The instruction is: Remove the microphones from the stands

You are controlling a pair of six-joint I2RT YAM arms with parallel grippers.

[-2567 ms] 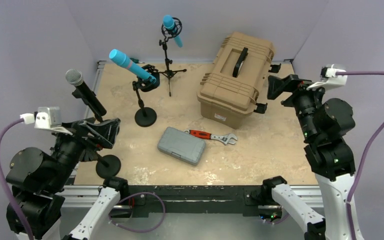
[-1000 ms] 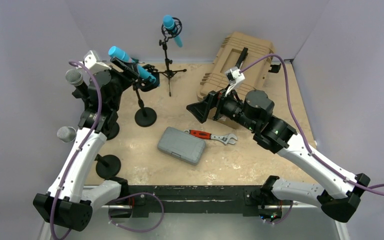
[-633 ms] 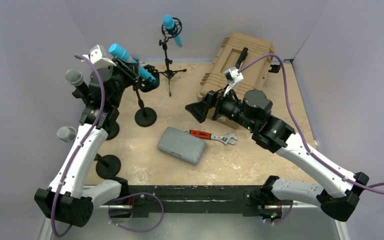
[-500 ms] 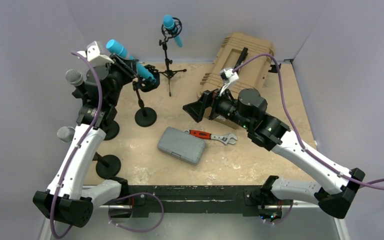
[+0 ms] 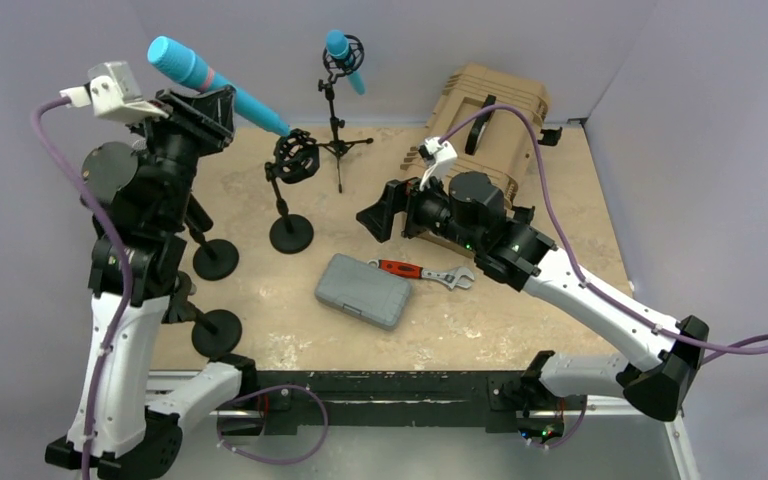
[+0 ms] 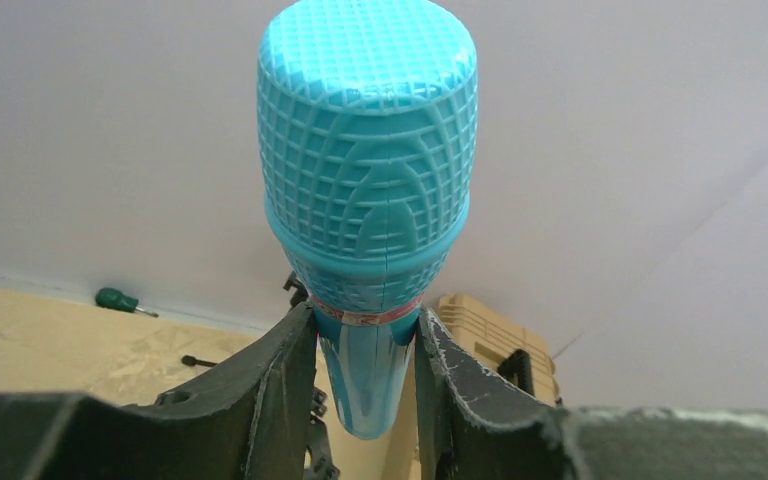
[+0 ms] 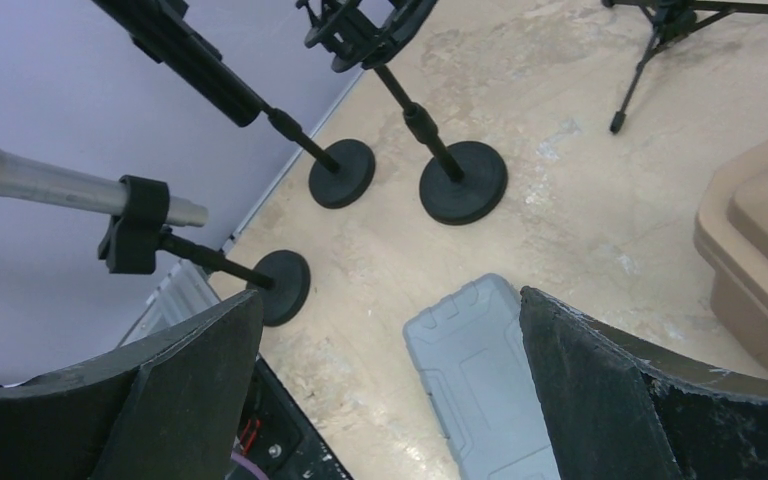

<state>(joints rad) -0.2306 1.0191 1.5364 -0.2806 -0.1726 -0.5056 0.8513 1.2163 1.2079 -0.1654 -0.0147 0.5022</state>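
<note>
A light blue microphone [image 5: 215, 88] is raised up and to the left, tilted with its mesh head [image 5: 173, 57] highest. My left gripper [image 5: 203, 108] is shut on its body just below the head. In the left wrist view the microphone [image 6: 370, 180] fills the middle, with both fingers [image 6: 285, 385] pressed against its sides. Its tail end sits just above the black shock mount [image 5: 295, 158] of the round-based stand [image 5: 291, 233]; whether they touch I cannot tell. My right gripper [image 5: 373, 216] hangs open over the table's middle and holds nothing [image 7: 390, 300].
A second blue microphone sits on a tripod stand [image 5: 340, 60] at the back. Two more round stand bases [image 5: 215, 258] stand at the left, partly behind my left arm. A tan case [image 5: 475, 130], a grey case [image 5: 363, 290] and a red-handled wrench [image 5: 425, 272] lie on the table.
My left gripper closed on the blue microphone and rose up and left, drawing it out of the shock mount. My right arm moved far left and down, still open.
</note>
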